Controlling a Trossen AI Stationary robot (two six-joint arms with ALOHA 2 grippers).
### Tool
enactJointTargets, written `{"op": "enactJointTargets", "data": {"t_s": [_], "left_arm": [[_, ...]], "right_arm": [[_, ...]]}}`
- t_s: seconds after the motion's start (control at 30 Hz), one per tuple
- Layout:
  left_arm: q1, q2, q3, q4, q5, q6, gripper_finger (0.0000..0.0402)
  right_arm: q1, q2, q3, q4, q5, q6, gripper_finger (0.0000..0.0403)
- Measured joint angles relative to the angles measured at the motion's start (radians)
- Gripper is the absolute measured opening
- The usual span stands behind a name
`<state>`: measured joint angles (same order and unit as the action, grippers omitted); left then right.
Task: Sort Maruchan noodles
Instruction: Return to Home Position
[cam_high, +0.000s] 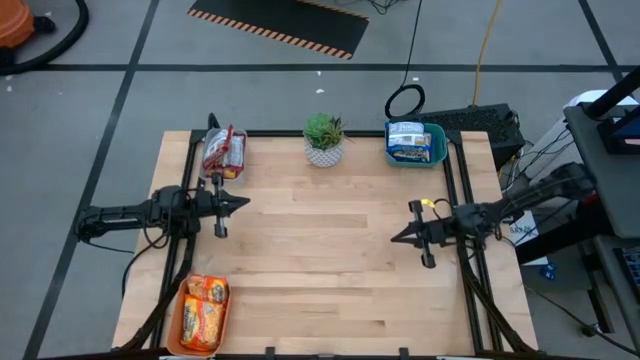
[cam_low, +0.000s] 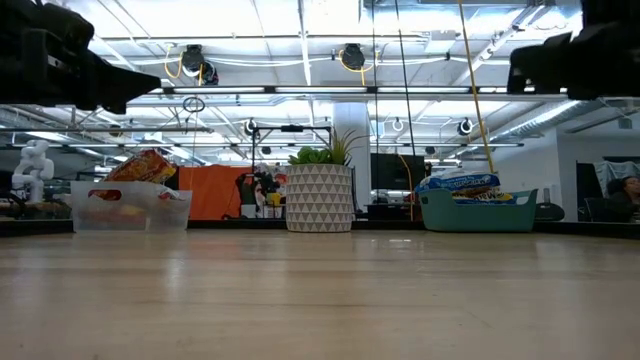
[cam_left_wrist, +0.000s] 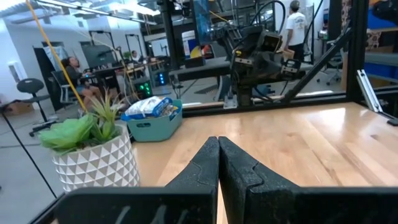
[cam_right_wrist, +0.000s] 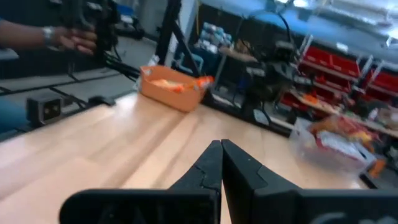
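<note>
1. Wooden worktop (cam_high: 330, 265) carries three trays and one small plant (cam_high: 324, 130).
2. Red packets (cam_high: 224, 150) lie in the clear tray (cam_low: 150, 218), at the back left corner.
3. Blue packets (cam_high: 408, 138) fill the teal tray (cam_low: 480, 215), at the back right; the plant stands between these two trays.
4. Orange packets (cam_high: 205, 310) lie in the orange tray (cam_right_wrist: 168, 94), at the front left corner.
5. My left fingers (cam_high: 236, 203) are pressed together and hold nothing. They hang above the left side of the worktop and point to the middle.
6. My right fingers (cam_high: 400, 235) are also pressed together and hold nothing, above the right side, facing the left ones and well apart from them.
</note>
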<state>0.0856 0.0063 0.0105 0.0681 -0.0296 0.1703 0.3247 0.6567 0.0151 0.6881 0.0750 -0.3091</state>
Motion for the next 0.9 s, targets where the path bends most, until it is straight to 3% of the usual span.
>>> {"op": "enactJointTargets", "data": {"t_s": [0.23, 0.9], "left_arm": [[0.000, 0.000, 0.000, 0.001, 0.001, -0.047, 0.0005], [0.000, 0.000, 0.000, 0.003, 0.001, -0.047, 0.0005]], "right_arm": [[-0.068, -0.009, 0.000, -0.035, -0.137, 0.005, 0.0000], [-0.234, -0.370, 0.000, -0.452, -0.114, 0.040, 0.0000]]}}
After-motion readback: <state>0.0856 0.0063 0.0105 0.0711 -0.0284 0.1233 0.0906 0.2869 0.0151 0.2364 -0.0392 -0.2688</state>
